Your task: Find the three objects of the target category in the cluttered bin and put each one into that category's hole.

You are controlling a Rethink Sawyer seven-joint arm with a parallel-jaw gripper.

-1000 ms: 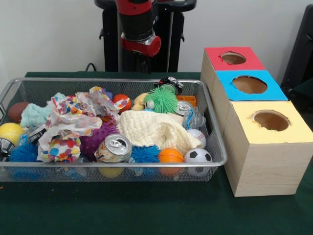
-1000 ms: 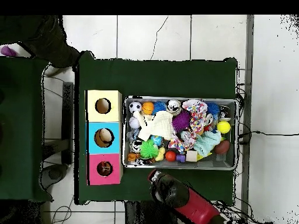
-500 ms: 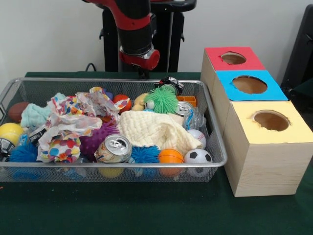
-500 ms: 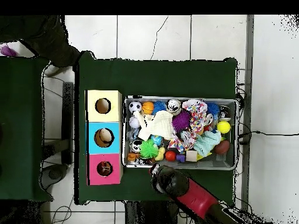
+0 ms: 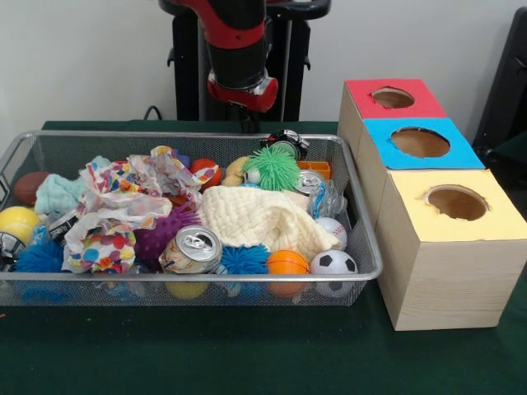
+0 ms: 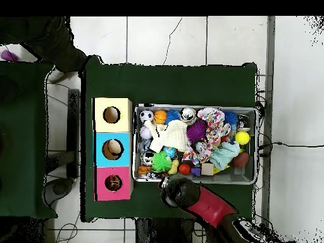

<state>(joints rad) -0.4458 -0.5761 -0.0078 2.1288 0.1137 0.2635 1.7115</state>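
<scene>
A wire mesh bin point(image 5: 362, 271) holds a jumble of items. At its near edge lie a soccer ball point(image 5: 333, 263), an orange ball point(image 5: 287, 262) and a drink can point(image 5: 191, 248). Behind them are a cream cloth point(image 5: 259, 218), a green spiky ball point(image 5: 272, 167), a purple spiky ball point(image 5: 160, 234) and crumpled colourful paper point(image 5: 123, 206). Beside the bin stand three boxes with holes: red point(image 5: 362, 90), blue point(image 5: 380, 136) and yellow point(image 5: 412, 185). My gripper point(image 5: 245, 119) hangs just behind the bin's far rim, beyond the green spiky ball. In the overhead view the gripper point(image 6: 177, 190) sits at the bin's point(image 6: 256, 145) edge.
A yellow ball point(image 5: 16, 224) and a brown football point(image 5: 29, 187) lie at the bin's left end. A white baseball point(image 5: 332, 228) and a second can point(image 5: 308, 182) sit near the boxes. A second green table point(image 6: 25, 139) stands past the boxes in the overhead view.
The arm has swung round, and its end has come closer to the bin's robot-side rim and shifted slightly toward the boxes. Nothing in the bin has moved.
</scene>
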